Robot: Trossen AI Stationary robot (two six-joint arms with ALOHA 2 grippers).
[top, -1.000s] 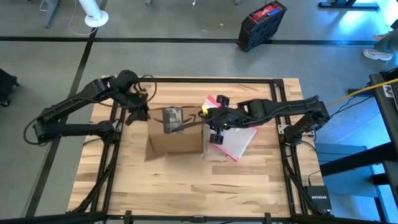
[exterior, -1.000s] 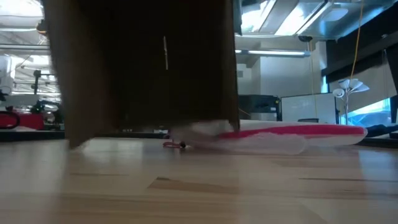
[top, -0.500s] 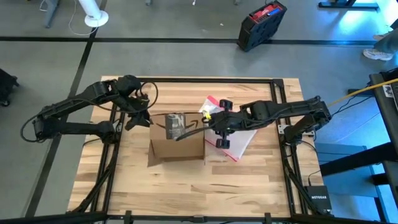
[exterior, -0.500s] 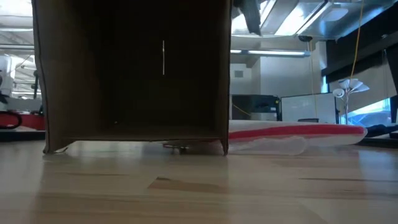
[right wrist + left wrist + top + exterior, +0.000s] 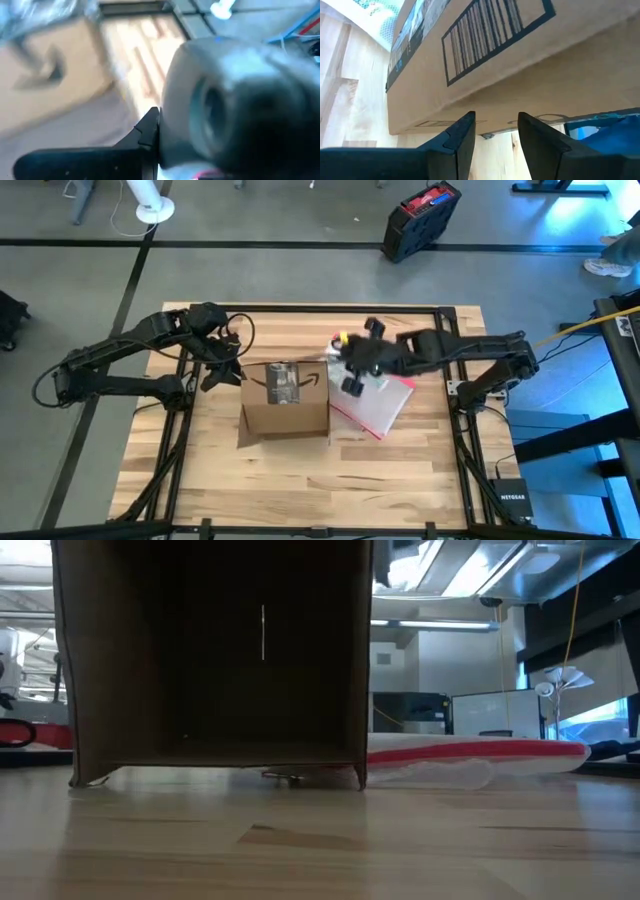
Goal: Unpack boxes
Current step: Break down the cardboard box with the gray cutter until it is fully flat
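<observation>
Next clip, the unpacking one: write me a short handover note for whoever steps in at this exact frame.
Left tool: fingers apart and empty, at the left side of the cardboard box.
Right tool: lifted over the clear pouch with the pink-red edge, holding something grey that I cannot identify.
Box: mid-table, its open side facing the table's near edge; the low view looks into a dark interior with nothing visible inside.
Done: the pouch lies on the table right of the box.
Left: identify and set down the grey item, confirm the box is empty.

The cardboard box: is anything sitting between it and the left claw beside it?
Nothing visible. The left gripper hangs just beside the cardboard box, its fingers parted with bare air up to the box's side. The clear pouch lies on the box's other side, under the right gripper.
</observation>
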